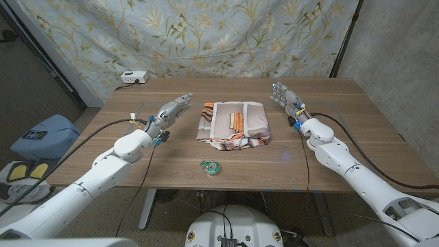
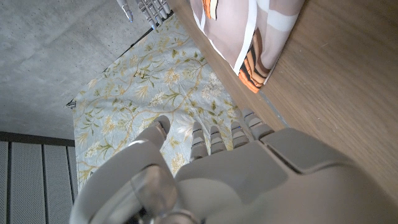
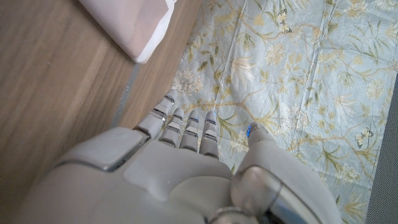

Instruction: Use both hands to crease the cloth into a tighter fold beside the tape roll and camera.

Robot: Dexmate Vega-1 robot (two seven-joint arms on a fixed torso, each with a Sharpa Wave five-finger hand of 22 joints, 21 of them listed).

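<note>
While the cloth [image 1: 233, 123] lies folded mid-counter [image 1: 357, 116], I see each robot hand, left [image 1: 173, 110] and right [image 1: 287, 95], empty with fingers apart, flanking it; tape [image 1: 210, 166] near the front edge.

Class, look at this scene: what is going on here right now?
A folded pink, white and orange cloth lies mid-table. The left robot hand and right robot hand hover open on either side, neither touching it. A small green tape roll sits near the table's front edge. No creasing has begun.

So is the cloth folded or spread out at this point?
Folded. The cloth lies as a compact layered rectangle between the two hands, with a turned-over flap showing its pale inner side and orange stripes; neither hand touches it.
</note>
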